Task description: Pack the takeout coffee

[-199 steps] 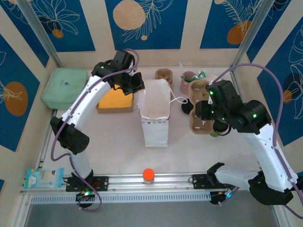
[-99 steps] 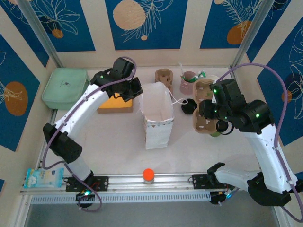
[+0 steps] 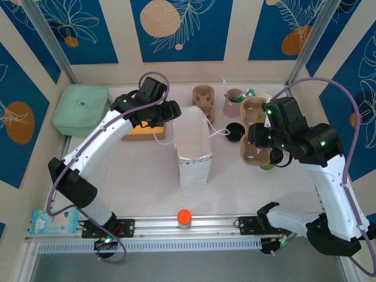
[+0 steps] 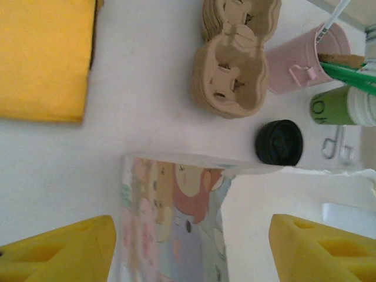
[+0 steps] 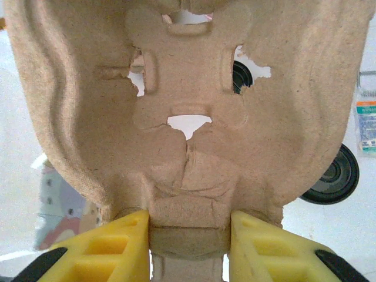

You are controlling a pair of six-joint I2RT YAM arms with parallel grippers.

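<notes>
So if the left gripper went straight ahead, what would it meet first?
Probably the paper bag: its printed side lies straight ahead of the open left gripper, depth uncertain.

A cardboard cup carrier is hiding part of a black lid and most of a paper bag in the right wrist view. Under the left wrist, the bag is running off the bottom edge, a green cup off the right.

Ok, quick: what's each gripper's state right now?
Left gripper: open, holding nothing.
Right gripper: shut on the carrier.
</notes>
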